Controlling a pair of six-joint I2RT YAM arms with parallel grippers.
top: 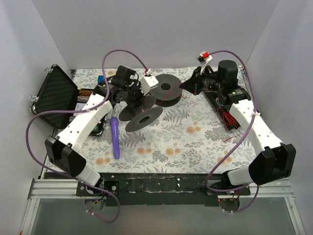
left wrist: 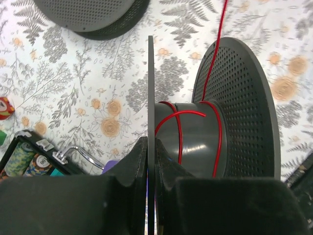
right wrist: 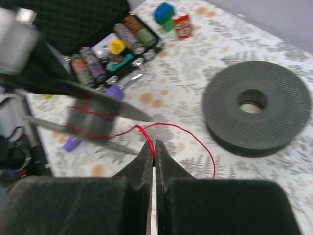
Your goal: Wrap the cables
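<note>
Left claw (left wrist: 151, 147) clamped on thin flange of dark grey spool (left wrist: 195, 142), held edge-on over floral worktop (left wrist: 98, 73). Red wire (left wrist: 210, 73): few loose turns on hub, then runs slack to right claw (right wrist: 153, 147), pinched tight on it. Second spool (right wrist: 257, 115) flat on worktop nearby. Open case (right wrist: 73, 19) beyond.

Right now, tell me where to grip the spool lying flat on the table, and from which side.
Take the flat spool by its upper flange rim, coming in level from the side, one finger in the gap between flanges. It lies flat and looks too wide to span from above.
</note>
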